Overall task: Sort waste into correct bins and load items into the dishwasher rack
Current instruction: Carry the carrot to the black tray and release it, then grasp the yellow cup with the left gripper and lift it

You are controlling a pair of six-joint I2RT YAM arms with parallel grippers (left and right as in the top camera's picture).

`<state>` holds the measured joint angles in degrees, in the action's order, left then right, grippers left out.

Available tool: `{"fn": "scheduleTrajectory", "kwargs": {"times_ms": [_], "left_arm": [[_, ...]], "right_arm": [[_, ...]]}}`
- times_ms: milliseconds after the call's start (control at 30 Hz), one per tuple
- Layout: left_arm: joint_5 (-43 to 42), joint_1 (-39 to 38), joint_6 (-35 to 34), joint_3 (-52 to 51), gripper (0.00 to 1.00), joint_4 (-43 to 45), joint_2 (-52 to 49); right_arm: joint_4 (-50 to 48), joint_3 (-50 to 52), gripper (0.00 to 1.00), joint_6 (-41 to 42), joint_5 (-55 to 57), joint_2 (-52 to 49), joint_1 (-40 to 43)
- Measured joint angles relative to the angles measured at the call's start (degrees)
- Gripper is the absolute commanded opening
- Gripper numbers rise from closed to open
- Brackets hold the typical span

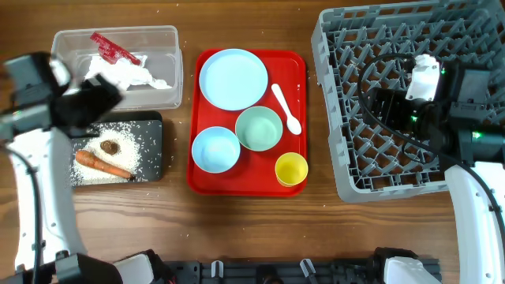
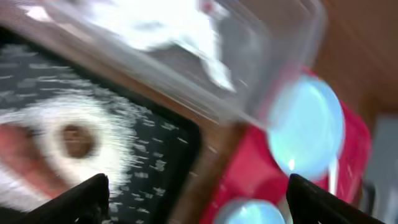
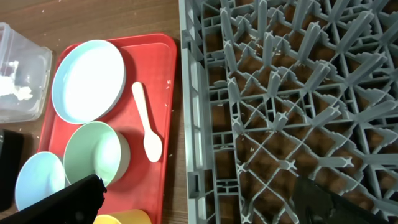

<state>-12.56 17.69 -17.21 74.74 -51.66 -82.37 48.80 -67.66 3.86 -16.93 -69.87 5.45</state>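
Observation:
The clear tub (image 1: pixel 175 71) holds the red wrapper (image 1: pixel 110 49) and white tissue (image 1: pixel 130 76). The black tray (image 1: pixel 154 122) holds rice grains (image 1: pixel 138 146), the carrot-like stick (image 1: pixel 102 164) and the brown lump (image 1: pixel 110 147). The blue plate (image 1: pixel 233 78), white spoon (image 1: pixel 286 109), green bowl (image 1: pixel 259 128), blue bowl (image 1: pixel 215 149) and yellow cup (image 1: pixel 291 169) sit on a red tray. The grey rack (image 1: pixel 331 118) stands at the right. My left gripper (image 2: pixel 196 199) is open and empty above the tub and black tray. My right gripper (image 3: pixel 199 199) is open and empty over the rack's left edge.
The red serving tray (image 1: pixel 296 67) lies between the bins and the rack. Bare wooden table runs along the front edge. The left wrist view is motion-blurred.

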Motion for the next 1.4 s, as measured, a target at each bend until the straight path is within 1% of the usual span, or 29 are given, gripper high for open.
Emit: {"fn": "scheduleTrajectory", "kwargs": {"times_ms": [33, 67, 133, 267, 333, 400, 533, 633, 667, 700, 733, 800, 833, 900, 933, 1067, 1200, 1300, 1333, 1367, 1400], "left_arm": [[-2.2, -6.1, 2.4, 0.0, 0.86, -0.3, -0.1], [-3.2, -10.5, 3.8, 0.0, 0.85, -0.2, -0.1], [-3.2, -18.6, 5.7, 0.0, 0.84, 0.1, -0.6], [-1.9, -30.9, 6.7, 0.0, 0.82, 1.4, -4.4], [-1.5, -35.7, 6.7, 0.0, 0.82, 2.7, -7.1], [-1.2, -42.5, 7.5, 0.0, 0.79, 4.1, -9.8], [-1.0, -55.3, 9.4, 0.0, 0.75, 4.2, -12.1], [-1.0, -60.3, 9.7, 0.0, 0.66, 4.0, -16.5], [-1.0, -61.0, 9.7, 0.0, 0.63, 3.3, -18.6], [-1.0, -61.2, 9.7, 0.0, 0.57, 2.6, -20.0], [-1.0, -61.2, 9.7, 0.0, 0.50, 1.9, -21.3], [-1.0, -61.2, 10.0, 0.0, 0.30, 1.7, -21.7], [-1.0, -61.2, 9.8, 0.0, 0.22, 1.7, -21.7], [-1.0, -61.2, 9.8, 0.0, 0.09, 1.7, -21.7], [-1.0, -61.2, 9.5, 0.0, 0.04, 1.9, -21.7], [-0.8, -61.2, 8.3, 0.0, 0.04, 3.1, -21.7], [-1.8, -60.6, 4.7, 0.0, 0.04, 4.1, -21.7], [-8.8, -55.8, 3.8, 0.0, 0.04, 4.1, -20.9], [-13.6, -53.2, 3.5, 0.0, 0.04, 4.1, -19.5], [-14.9, -50.5, 3.5, 0.1, 0.04, 4.1, -17.4], [-18.8, -48.3, 3.5, 0.1, 0.04, 4.5, -16.1]], "right_arm": [[0.0, 0.0, 1.00, 0.0, 0.0, 0.0, 0.0], [0.0, 0.0, 1.00, 0.0, 0.0, 0.0, 0.0], [0.0, 0.0, 1.00, 0.0, -0.1, 0.0, 0.0], [0.0, 0.0, 1.00, 0.0, -0.2, 0.0, 0.0], [0.0, 0.0, 1.00, 0.0, -0.2, 0.0, 0.0], [0.0, 0.0, 1.00, 0.0, -0.2, 0.0, 0.0], [0.0, 0.0, 1.00, 0.0, -0.2, 0.0, 0.0], [0.1, 0.0, 1.00, 0.0, -0.2, 0.0, 0.0], [0.1, 0.0, 1.00, 0.0, -0.2, 0.0, 0.0], [0.1, 0.0, 1.00, 0.0, -0.2, 0.0, 0.0], [0.1, 0.0, 1.00, 0.0, -0.2, 0.0, 0.0], [0.1, 0.0, 1.00, 0.0, -0.2, 0.0, 0.0], [0.1, 0.0, 1.00, 0.0, -0.2, 0.0, 0.0], [0.1, 0.0, 1.00, 0.0, -0.2, 0.0, 0.0], [0.1, 0.0, 1.00, 0.0, -0.2, 0.0, 0.0], [0.3, 0.0, 1.00, 0.0, -0.2, 0.0, 0.0], [0.6, 0.0, 1.00, 0.0, -0.2, 0.0, 0.0], [0.9, 0.0, 1.00, 0.0, -1.9, 0.0, 0.0], [0.1, 0.0, 1.00, 0.2, -5.0, 0.0, 0.0], [-0.3, 0.0, 1.00, 0.2, -6.3, 0.0, 0.0], [-1.3, 0.0, 1.00, 0.4, -9.1, 0.0, 0.0]]}}
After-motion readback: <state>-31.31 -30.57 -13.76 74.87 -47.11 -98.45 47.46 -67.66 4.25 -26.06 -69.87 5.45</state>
